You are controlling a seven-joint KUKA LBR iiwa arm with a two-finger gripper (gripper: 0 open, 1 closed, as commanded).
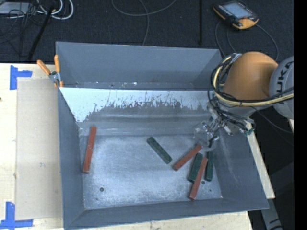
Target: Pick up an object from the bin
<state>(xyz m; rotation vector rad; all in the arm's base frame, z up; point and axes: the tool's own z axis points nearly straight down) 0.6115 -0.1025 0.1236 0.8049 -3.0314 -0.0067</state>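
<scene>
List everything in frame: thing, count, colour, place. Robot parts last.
Bin: 1, grey metal, centre of view.
Left red stick: 1, red-brown, along the bin's left wall.
Mid green stick: 1, dark green, centre of floor, alone.
Cluster red sticks: 2, red-brown, right part of floor, nearest the gripper.
Cluster green sticks: 2, dark green, lying among those red ones.
Handheld: 1, orange and black, on the dark floor beyond the bin, upper right.
Cables: several, white and dark, beyond the bin, upper left.
Gripper: 1, dark, over the bin's right side, by the cluster.
Wrist cover: 1, orange, above the gripper.
</scene>
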